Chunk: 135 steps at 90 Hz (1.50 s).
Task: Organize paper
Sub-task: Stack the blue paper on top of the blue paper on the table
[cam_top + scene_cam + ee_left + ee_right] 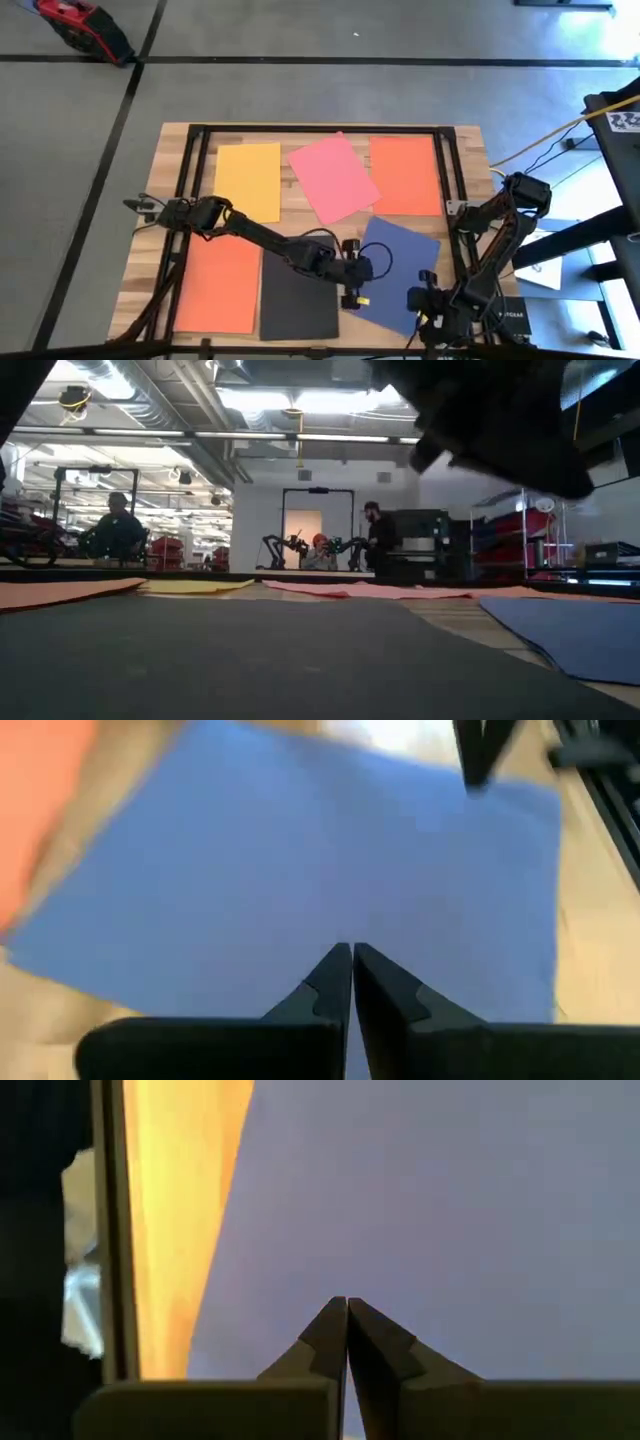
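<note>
Left pincer (351,960) closed over blue paper (400,262), pink sheet (333,177) beyond

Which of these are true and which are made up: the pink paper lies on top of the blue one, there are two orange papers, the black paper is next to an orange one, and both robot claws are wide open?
1. The pink paper lies on the blue paper. False: they lie apart, and pink overlaps the far orange paper.
2. There are two orange papers. True: the second orange paper is near the front.
3. The black paper sits beside an orange one. True.
4. Both claws are wide open. False: the left gripper and right gripper have fingers together, both over the blue paper.
</note>
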Motion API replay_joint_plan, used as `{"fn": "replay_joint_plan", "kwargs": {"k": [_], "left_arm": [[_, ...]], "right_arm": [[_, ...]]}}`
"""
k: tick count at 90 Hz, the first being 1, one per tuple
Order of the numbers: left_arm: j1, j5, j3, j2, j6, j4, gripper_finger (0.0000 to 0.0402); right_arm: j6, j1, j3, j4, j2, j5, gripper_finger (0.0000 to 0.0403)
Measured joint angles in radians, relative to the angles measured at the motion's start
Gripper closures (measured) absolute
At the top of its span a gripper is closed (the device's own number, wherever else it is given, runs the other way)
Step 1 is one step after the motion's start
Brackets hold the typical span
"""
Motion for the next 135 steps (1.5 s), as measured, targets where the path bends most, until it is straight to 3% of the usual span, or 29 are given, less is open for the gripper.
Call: {"fn": "replay_joint_plan", "kwargs": {"k": [31, 71, 84, 104, 135], "left_arm": [[-0.029, -0.001, -0.076, -0.013, 0.060, 0.260, 0.0402], [-0.047, 0.056, -0.455, -0.137, 0.046, 0.821, 0.0402], [-0.051, 0.063, -0.623, -0.208, 0.031, 1.024, 0.0402], [-0.053, 0.060, -0.852, -0.305, -0.008, 1.234, 0.0402], [-0.052, 0.026, -0.927, -0.330, -0.065, 1.250, 0.0402]], "right_arm": [[-0.017, 0.000, -0.053, 0.148, 0.000, 0.133, 0.0403], [-0.128, -0.052, -0.078, 0.288, -0.001, 0.141, 0.0403], [-0.198, -0.103, -0.078, 0.320, -0.001, 0.073, 0.0403], [-0.201, -0.256, -0.078, 0.303, 0.004, -0.157, 0.0403], [-0.279, -0.389, -0.049, 0.176, 0.004, -0.238, 0.0403]]}}
